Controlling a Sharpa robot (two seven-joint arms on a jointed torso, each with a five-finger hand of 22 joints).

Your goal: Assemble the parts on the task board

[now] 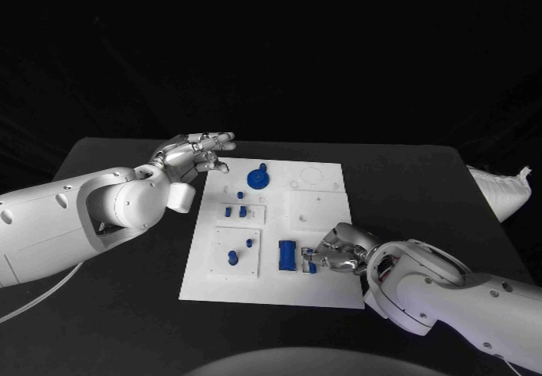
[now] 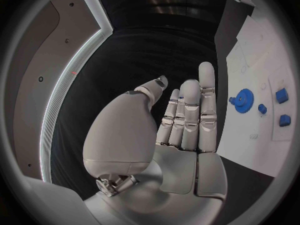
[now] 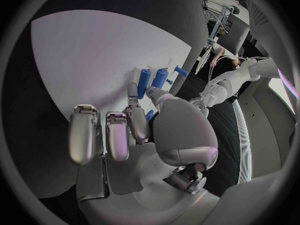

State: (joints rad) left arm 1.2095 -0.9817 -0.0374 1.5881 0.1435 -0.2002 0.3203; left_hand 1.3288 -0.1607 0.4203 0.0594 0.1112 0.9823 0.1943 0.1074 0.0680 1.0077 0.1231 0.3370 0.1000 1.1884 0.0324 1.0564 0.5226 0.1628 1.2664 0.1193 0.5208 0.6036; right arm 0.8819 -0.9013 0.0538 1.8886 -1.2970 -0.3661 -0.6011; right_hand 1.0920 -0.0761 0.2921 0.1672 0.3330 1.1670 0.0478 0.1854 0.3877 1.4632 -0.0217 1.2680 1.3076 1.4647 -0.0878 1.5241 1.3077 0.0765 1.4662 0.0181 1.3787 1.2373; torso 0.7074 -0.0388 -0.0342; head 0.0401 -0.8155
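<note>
Black table (image 1: 418, 180) under white task board (image 1: 322, 290); left hand (image 1: 194, 153) fingers apart, right hand (image 1: 339, 252) fingers pinching a blue part (image 1: 308, 260).

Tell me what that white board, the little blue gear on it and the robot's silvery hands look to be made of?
The task board looks like matte white plastic or painted sheet: flat and glare-free. The blue gear seems moulded or printed plastic, evenly coloured and dull. The left hand and right hand look like satin metal or metallic-coated plastic, with soft highlights along the fingers; which one, I cannot tell.
</note>
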